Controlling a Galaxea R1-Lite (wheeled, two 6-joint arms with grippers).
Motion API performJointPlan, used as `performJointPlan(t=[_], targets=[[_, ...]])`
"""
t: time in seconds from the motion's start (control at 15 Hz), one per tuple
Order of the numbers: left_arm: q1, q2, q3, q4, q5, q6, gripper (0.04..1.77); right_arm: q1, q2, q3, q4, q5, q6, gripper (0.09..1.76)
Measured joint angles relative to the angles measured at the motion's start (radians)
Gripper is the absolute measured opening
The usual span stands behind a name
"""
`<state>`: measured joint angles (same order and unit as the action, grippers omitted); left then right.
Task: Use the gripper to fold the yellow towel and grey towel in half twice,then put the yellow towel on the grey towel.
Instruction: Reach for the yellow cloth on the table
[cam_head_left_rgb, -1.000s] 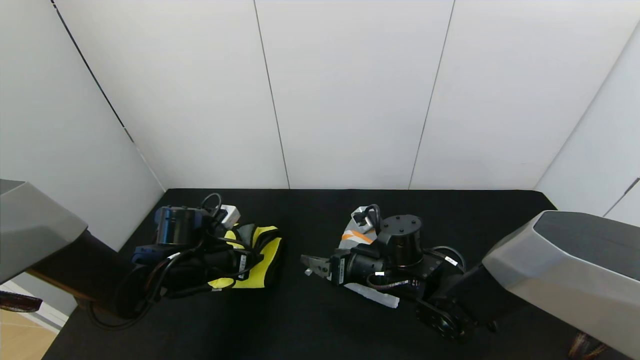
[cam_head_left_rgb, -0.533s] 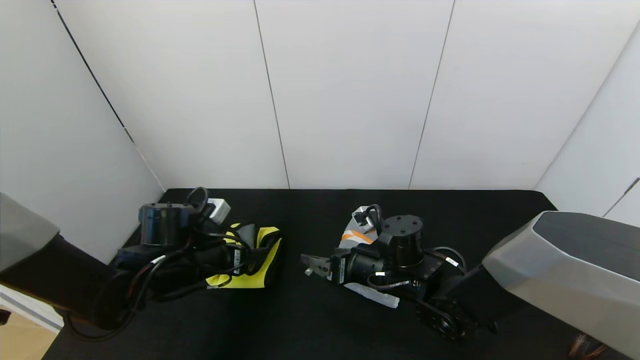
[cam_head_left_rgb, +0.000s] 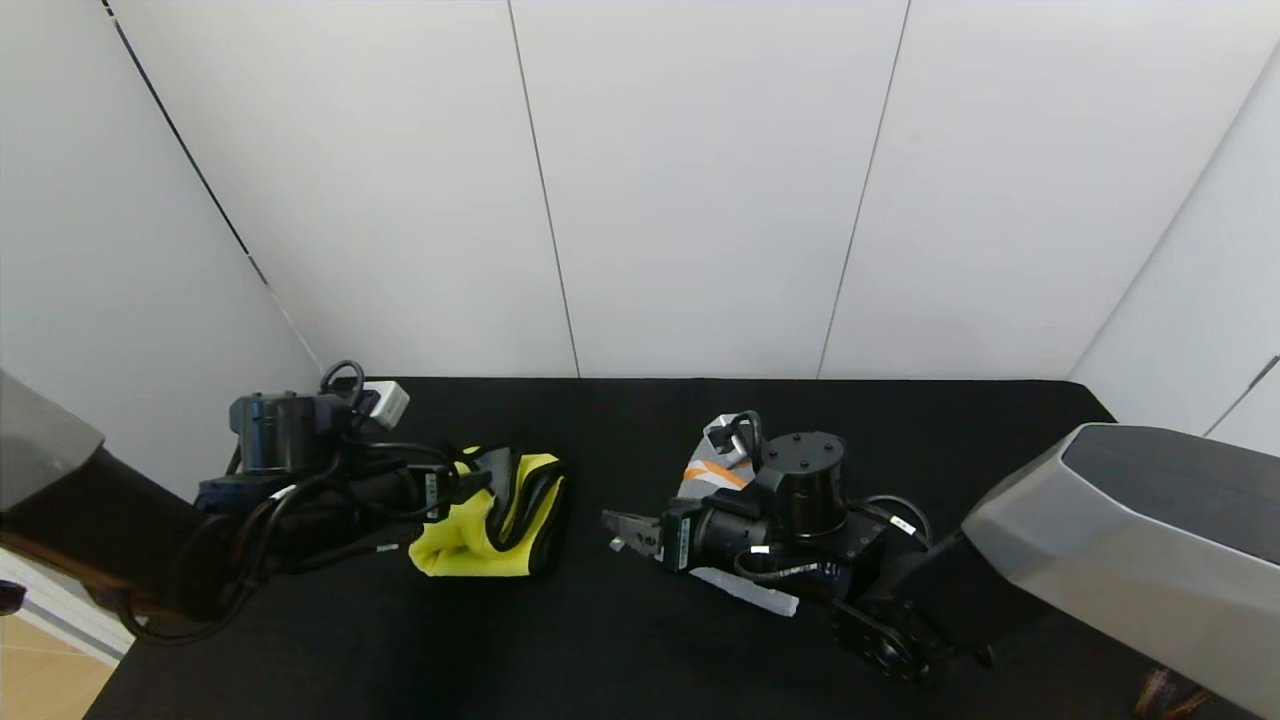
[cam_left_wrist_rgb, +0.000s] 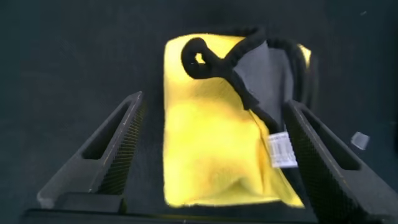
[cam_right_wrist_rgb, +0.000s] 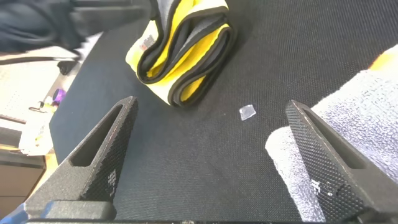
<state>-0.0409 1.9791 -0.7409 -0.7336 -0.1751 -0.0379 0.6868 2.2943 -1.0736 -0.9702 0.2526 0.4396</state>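
Observation:
The yellow towel (cam_head_left_rgb: 487, 520) lies as a folded bundle with dark edge trim on the left part of the black table (cam_head_left_rgb: 620, 650). Its white tag (cam_left_wrist_rgb: 281, 150) shows in the left wrist view. My left gripper (cam_head_left_rgb: 478, 482) is open, its fingers standing either side of the yellow towel (cam_left_wrist_rgb: 208, 149) without pinching it. The grey towel (cam_head_left_rgb: 712, 458), with orange and white stripes, lies mid-table, mostly hidden under my right arm. My right gripper (cam_head_left_rgb: 618, 527) is open over bare table between the two towels, with the grey towel (cam_right_wrist_rgb: 351, 124) beside one finger and the yellow towel (cam_right_wrist_rgb: 183, 56) farther off.
White walls close the table at the back and on both sides. A small clear scrap (cam_right_wrist_rgb: 247, 112) lies on the cloth between the towels. The table's left edge (cam_head_left_rgb: 120, 660) drops to the floor near my left arm.
My left gripper has opened, let go of the yellow towel and drawn back to the left, uncovering more of the bundle. The right arm has not moved.

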Motion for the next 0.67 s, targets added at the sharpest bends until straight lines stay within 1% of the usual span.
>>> performJointPlan(t=[0.2,0.47,0.53,0.67], targets=[[-0.057,0.039,-0.021,0.0,-0.003,-0.007,1.63,0.0,0.0,0.0,0.0,0.0,-0.001,1.71],[-0.16,0.036,0.004,0.0,0.004,-0.017,1.66,0.0,0.001,0.0,-0.003,0.0,-0.001,1.71],[-0.182,0.033,0.009,0.001,0.006,-0.041,1.67,-0.002,0.002,0.0,-0.014,0.001,-0.001,1.71],[-0.206,0.029,0.014,0.001,-0.003,-0.067,1.68,-0.008,0.005,0.001,-0.029,0.001,0.0,1.71]])
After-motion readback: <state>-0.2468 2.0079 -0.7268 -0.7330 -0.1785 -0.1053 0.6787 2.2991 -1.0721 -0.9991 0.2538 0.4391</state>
